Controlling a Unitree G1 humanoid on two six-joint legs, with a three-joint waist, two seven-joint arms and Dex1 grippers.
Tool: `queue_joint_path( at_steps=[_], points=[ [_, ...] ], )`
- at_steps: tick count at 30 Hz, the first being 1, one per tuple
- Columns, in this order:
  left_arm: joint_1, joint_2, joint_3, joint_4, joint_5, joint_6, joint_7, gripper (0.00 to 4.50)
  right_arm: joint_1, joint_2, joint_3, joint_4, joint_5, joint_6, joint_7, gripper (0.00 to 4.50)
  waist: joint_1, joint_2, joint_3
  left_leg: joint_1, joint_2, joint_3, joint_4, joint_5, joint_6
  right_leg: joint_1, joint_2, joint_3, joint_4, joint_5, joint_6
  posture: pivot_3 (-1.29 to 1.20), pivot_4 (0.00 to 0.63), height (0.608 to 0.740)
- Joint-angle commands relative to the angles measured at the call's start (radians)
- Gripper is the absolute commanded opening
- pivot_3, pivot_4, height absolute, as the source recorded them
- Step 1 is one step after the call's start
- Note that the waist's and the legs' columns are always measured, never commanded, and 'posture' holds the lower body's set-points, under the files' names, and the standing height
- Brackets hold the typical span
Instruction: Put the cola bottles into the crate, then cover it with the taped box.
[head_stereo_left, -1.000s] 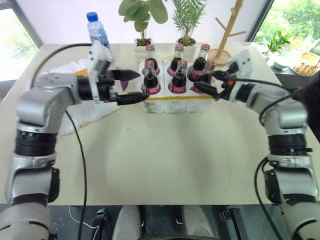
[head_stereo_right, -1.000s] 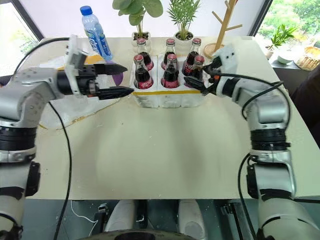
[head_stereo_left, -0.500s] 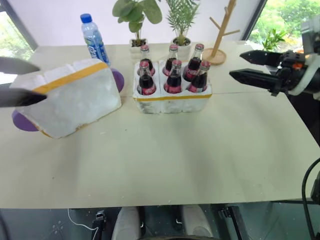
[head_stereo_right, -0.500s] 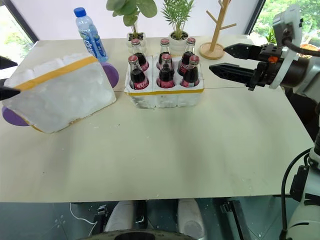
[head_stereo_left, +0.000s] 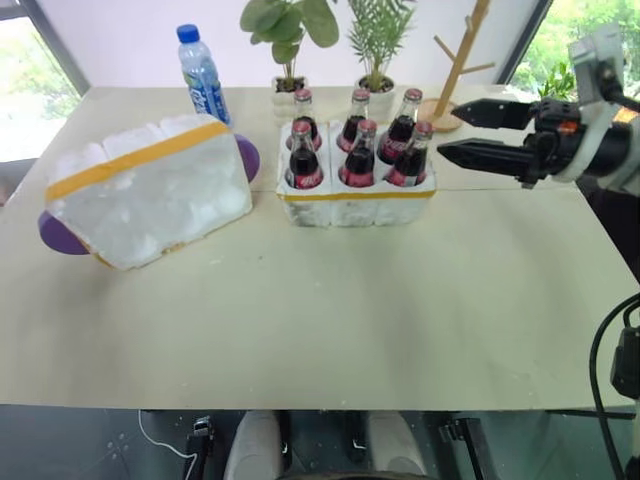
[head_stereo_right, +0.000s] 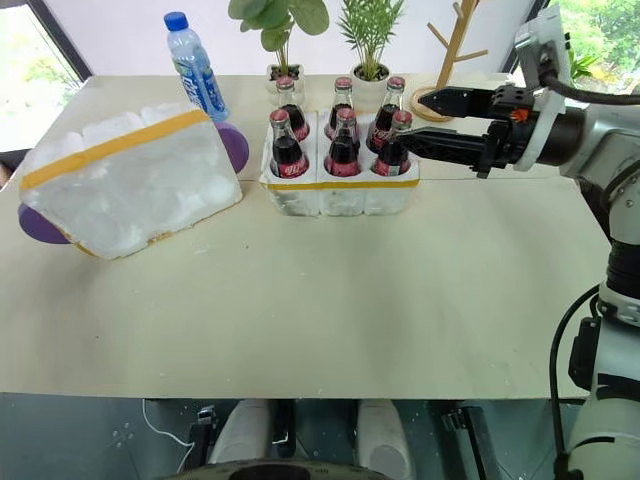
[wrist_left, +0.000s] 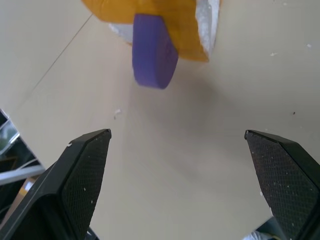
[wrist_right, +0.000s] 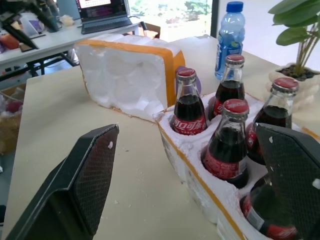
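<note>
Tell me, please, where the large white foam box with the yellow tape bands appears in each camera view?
Left eye view: the large white foam box with yellow tape bands lies tilted at the left.
Right eye view: at the left, likewise.
Left wrist view: a taped corner with a purple round patch near the top edge.
Right wrist view: behind the cola bottles, hollow side showing.
Shared landmark: the blue-capped water bottle.
</note>
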Motion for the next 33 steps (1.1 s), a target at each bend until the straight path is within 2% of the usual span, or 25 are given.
queue_joint_path(
  at_steps=[1,4,8,19,23,24,26,27,28,29,30,33],
  points=[
    [-0.270,-0.081,-0.173,0.164,0.205,-0.066,0.001,4.50,-0.012,-0.017,-0.023,-0.008,0.002,-0.014,0.007,4.45,0.003,-0.002,-0.001,0.000,0.000,0.000,0.001,0.000,0.000,0.000,0.000,0.000,0.001,0.000,0.000,0.00,0.150,0.740],
    [-0.417,-0.149,-0.265,0.287,0.311,-0.133,0.020,4.50,-0.007,-0.029,-0.036,-0.015,0.008,-0.002,0.002,4.45,-0.008,-0.005,-0.001,0.000,0.000,-0.001,0.002,0.000,0.000,0.000,0.000,-0.001,0.001,0.000,0.000,0.00,0.150,0.740],
    [-0.501,-0.221,-0.319,0.393,0.383,-0.180,0.082,4.50,0.032,-0.047,-0.070,-0.048,0.021,0.019,-0.020,4.45,-0.022,-0.005,-0.001,0.000,0.001,0.000,0.001,-0.001,0.001,-0.001,0.000,0.000,-0.001,0.000,0.000,0.00,0.150,0.740],
    [-0.492,-0.335,-0.336,0.475,0.445,-0.212,0.219,4.50,0.125,-0.069,-0.169,-0.125,0.073,0.074,-0.090,4.45,-0.030,-0.006,-0.001,-0.001,0.001,0.000,0.001,0.000,0.001,-0.004,0.000,0.001,0.004,0.000,0.000,0.00,0.150,0.740],
    [-0.492,-0.344,-0.335,0.480,0.448,-0.211,0.203,3.26,0.144,-0.077,-0.178,-0.138,0.077,0.079,-0.096,4.50,-0.025,-0.006,-0.001,-0.001,0.001,0.000,0.002,0.000,0.001,-0.004,0.000,0.002,0.005,0.000,0.000,0.00,0.150,0.740],
    [-0.494,-0.344,-0.336,0.480,0.449,-0.208,0.196,2.63,0.151,-0.081,-0.178,-0.142,0.075,0.076,-0.096,4.50,-0.025,-0.006,-0.001,-0.001,0.001,0.000,0.002,0.000,0.001,-0.004,-0.001,0.002,0.006,0.000,0.000,0.00,0.150,0.740],
    [-0.498,-0.344,-0.337,0.480,0.450,-0.204,0.184,1.69,0.170,-0.087,-0.179,-0.150,0.073,0.069,-0.093,4.50,-0.025,-0.006,-0.001,-0.001,0.001,0.000,0.003,0.000,0.001,-0.004,-0.001,0.002,0.006,0.000,0.000,0.00,0.150,0.740],
    [-0.500,-0.342,-0.337,0.480,0.451,-0.200,0.178,0.99,0.180,-0.090,-0.180,-0.154,0.072,0.066,-0.092,4.50,-0.026,-0.006,-0.001,-0.001,0.001,0.000,0.003,0.000,0.001,-0.004,-0.001,0.002,0.006,0.000,0.000,0.00,0.150,0.740],
    [-0.502,-0.339,-0.337,0.479,0.450,-0.198,0.170,0.62,0.192,-0.092,-0.180,-0.155,0.069,0.064,-0.094,4.50,-0.026,-0.006,-0.001,-0.001,0.001,0.000,0.004,0.000,0.001,-0.004,-0.001,0.002,0.006,0.000,0.000,0.00,0.150,0.740],
    [-0.502,-0.336,-0.335,0.478,0.449,-0.196,0.164,0.36,0.200,-0.093,-0.182,-0.153,0.071,0.069,-0.098,4.50,-0.026,-0.006,-0.001,-0.001,0.001,0.000,0.004,0.000,0.001,-0.004,-0.001,0.002,0.006,0.000,0.000,0.00,0.150,0.740],
    [-0.495,-0.333,-0.330,0.475,0.444,-0.213,0.177,0.29,0.207,-0.094,-0.185,-0.148,0.076,0.081,-0.103,4.50,-0.026,-0.006,-0.001,-0.001,0.001,-0.001,0.004,0.000,0.001,-0.004,-0.001,0.002,0.007,0.000,0.000,0.00,0.150,0.740],
    [-0.471,-0.339,-0.308,0.468,0.428,-0.244,0.270,0.29,0.242,-0.103,-0.186,-0.161,0.072,0.075,-0.098,4.50,-0.026,-0.006,-0.001,-0.001,0.001,-0.001,0.005,0.000,0.001,-0.004,-0.001,0.002,0.007,0.000,0.000,0.00,0.150,0.740]
  ],
)
